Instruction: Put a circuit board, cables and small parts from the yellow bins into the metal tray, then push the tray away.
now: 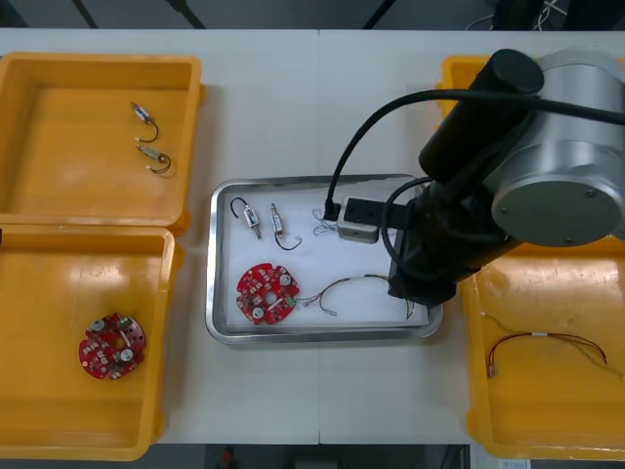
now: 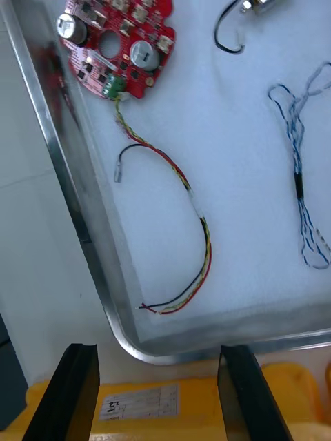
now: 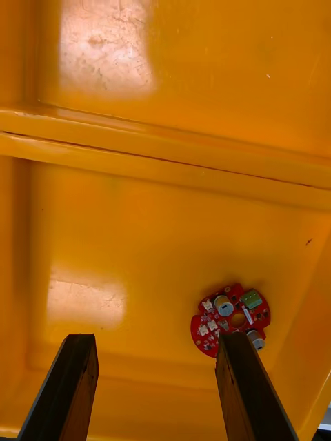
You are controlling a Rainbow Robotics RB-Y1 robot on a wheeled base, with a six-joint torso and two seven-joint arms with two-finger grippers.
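1. Light table (image 1: 293, 117) first. Yellow bins (image 1: 59, 210) sit two per side, so each arm has its own stock and the middle stays free for the drop-off.
2. Right arm (image 1: 508, 166) leans in from its bins over the tray's right edge, wrist pointing down.
3. Tray (image 1: 217, 254) sits between the bins, white inside. We'd call it loaded, with everything lying flat and spread out.
4. Right gripper (image 2: 160, 351) hangs at the tray's near right corner, fingers wide and empty. We reckon the push comes next.
5. Left gripper (image 3: 157, 337) hovers over the left near bin, also wide and empty, with a spare board (image 3: 231, 318) just beside one finger. It looks parked to us.
6. Board (image 1: 267, 291) lies in the tray's near left part.
7. Red-yellow cable (image 2: 200, 227) touches the board and curves toward the right edge.
8. Blue-white cable (image 2: 300, 172) and two small parts (image 1: 252, 217) lie along the far side.
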